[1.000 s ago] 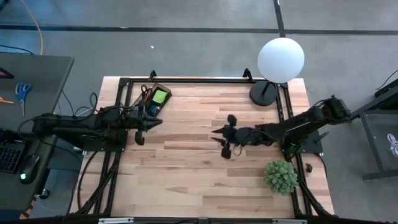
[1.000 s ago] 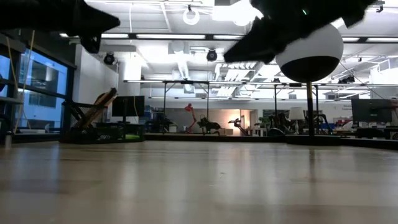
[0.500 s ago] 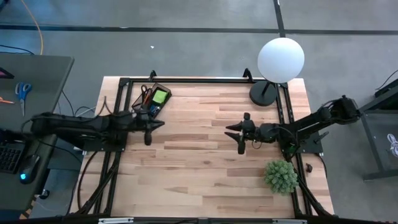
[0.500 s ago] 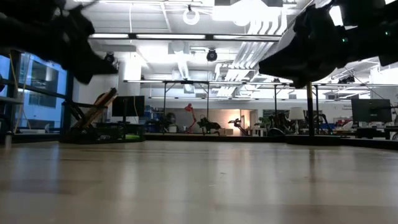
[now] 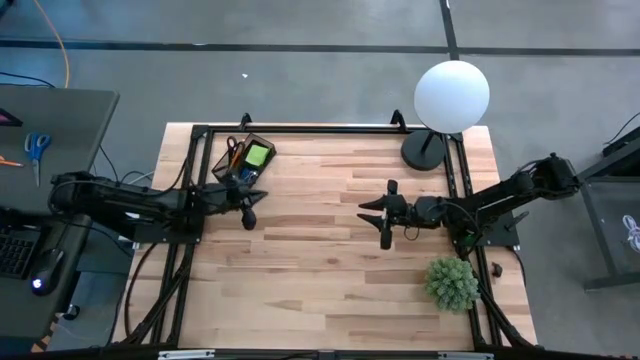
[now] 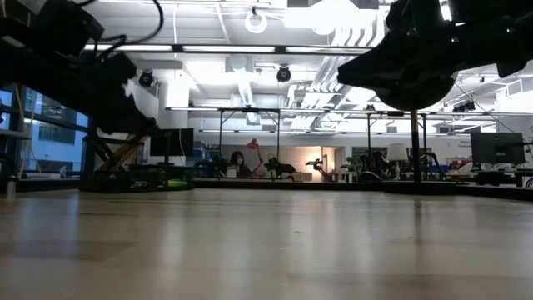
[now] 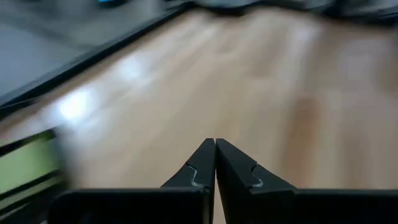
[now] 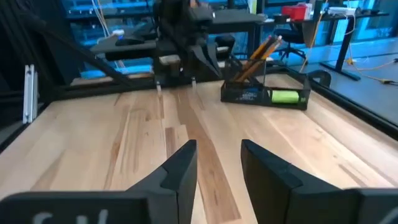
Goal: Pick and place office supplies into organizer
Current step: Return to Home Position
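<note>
The organizer, a small black tray, stands on the table's far left part. It holds orange and wooden pencils upright and a lime-green sticky-note pad. My left gripper hovers just near-side of the organizer, fingers shut and holding nothing. My right gripper hangs over the table's middle right, pointing toward the organizer, fingers open and empty. In the low view both grippers show as dark shapes above the tabletop, left gripper and right gripper.
A white globe lamp with a round black base stands at the far right corner. A small green bushy plant sits at the near right. Bare wood spreads across the middle and near part of the table.
My left gripper has come lower. My right gripper has drawn back toward the right edge and turned.
</note>
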You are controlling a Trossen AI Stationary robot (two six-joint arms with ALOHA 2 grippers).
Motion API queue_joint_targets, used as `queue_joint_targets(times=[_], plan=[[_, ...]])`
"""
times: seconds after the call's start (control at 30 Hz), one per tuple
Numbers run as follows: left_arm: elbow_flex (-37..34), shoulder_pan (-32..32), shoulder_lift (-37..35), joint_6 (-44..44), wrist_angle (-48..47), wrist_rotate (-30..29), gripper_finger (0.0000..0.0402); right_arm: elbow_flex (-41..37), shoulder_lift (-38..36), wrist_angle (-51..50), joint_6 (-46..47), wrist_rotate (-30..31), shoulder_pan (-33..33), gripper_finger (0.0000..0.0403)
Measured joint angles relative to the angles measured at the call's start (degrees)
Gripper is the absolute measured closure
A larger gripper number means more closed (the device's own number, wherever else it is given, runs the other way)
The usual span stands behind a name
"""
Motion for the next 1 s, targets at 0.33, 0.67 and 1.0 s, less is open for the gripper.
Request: queue_joint_targets(times=[0.33, 0.67, 1.0], plan=[[0.00, 0.00, -9.77, 5.05, 2.62, 18.17, 0.0401, -0.05, -4.31, -11.20, -0.07, 2.93, 2.41, 0.0287], [-5.59, 3.64, -27.03, 8.51, -3.68, 25.44, 0.0401, -14.78, -14.01, -1.23, -2.21, -0.56, -3.42, 0.0287], [-4.71, 11.57, -40.20, 7.25, -12.07, 38.91, 0.0401, -18.38, -22.62, -2.69, -4.76, -5.23, -7.17, 0.0287]])
